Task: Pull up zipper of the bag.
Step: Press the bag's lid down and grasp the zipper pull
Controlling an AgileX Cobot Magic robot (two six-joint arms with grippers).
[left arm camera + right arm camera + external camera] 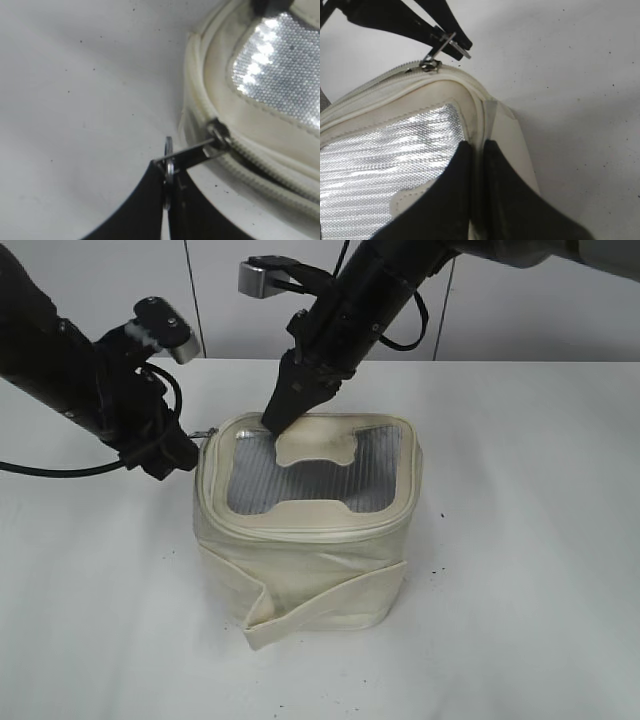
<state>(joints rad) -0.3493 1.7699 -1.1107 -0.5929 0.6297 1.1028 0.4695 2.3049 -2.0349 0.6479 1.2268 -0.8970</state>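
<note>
The cream bag (pixel 320 570) stands mid-table with its silvery mesh top (pixel 310 475) facing up. The cream zipper (pixel 260 165) runs round the lid rim. My left gripper (pixel 168 172) is shut on the ring of the silver zipper pull (pixel 200 152) at the bag's far-left corner; this shows in the exterior view (pixel 195 455) and the right wrist view (pixel 447 42). My right gripper (pixel 479 150) is shut on the bag's lid rim (pixel 477 120) at the far edge, seen in the exterior view (pixel 275 420).
The white table (pixel 530 540) surrounds the bag. A loose cream strap (pixel 330 595) wraps the bag's lower body. A grey wall stands behind the table.
</note>
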